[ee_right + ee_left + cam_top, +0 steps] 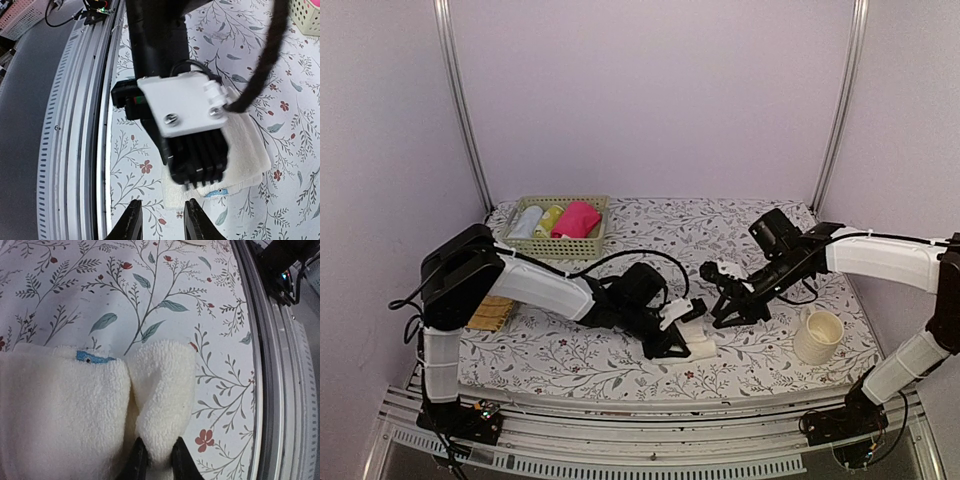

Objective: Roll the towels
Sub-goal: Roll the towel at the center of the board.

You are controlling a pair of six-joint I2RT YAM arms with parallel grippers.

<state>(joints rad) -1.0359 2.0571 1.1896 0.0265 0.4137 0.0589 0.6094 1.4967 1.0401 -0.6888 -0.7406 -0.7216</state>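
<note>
The cream-white towel (702, 348) lies partly folded on the flowered tablecloth near the front edge. In the left wrist view it (60, 410) fills the lower left, with a small blue tag (92, 358) on its top edge. My left gripper (156, 457) is shut on a raised fold of this towel. My right gripper (162, 222) stands open just beside the towel's (245, 145) corner, with nothing between its fingers and my left gripper (200, 155) in front of it. A bright pink towel (577, 218) lies rolled in the basket.
A green basket (555, 245) at the back left also holds a pale roll and a yellow-green one. A cream mug (817, 335) stands at the front right. A straw mat (490, 312) lies at the left edge. The metal rail (270, 390) runs close to the towel.
</note>
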